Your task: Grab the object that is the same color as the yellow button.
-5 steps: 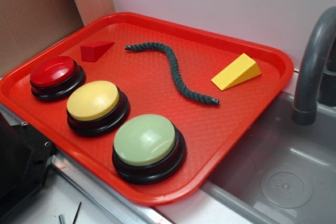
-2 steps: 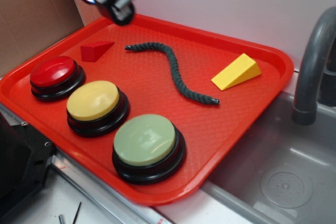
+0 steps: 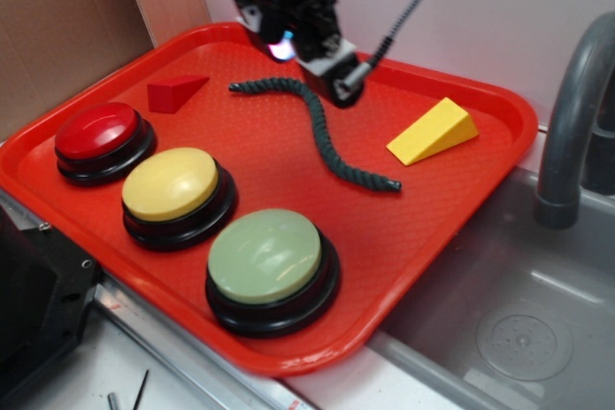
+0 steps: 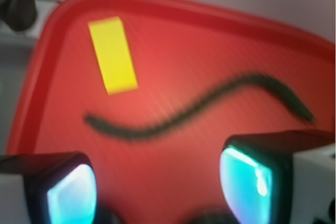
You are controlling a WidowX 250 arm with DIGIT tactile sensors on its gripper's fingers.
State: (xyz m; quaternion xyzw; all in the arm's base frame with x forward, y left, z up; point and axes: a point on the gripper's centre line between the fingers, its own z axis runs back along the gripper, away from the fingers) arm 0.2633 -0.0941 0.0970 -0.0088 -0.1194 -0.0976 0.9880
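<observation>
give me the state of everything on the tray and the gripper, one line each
gripper: open, empty, above the tray's far side near the rope
yellow wedge: lying on the tray, untouched
red wedge: lying on the tray, untouched
rope: lying loose in an S-curve
red button: upright, nothing pressing it
yellow button: upright, nothing pressing it
green button: upright, nothing pressing it
tray: overhanging the sink edge
</observation>
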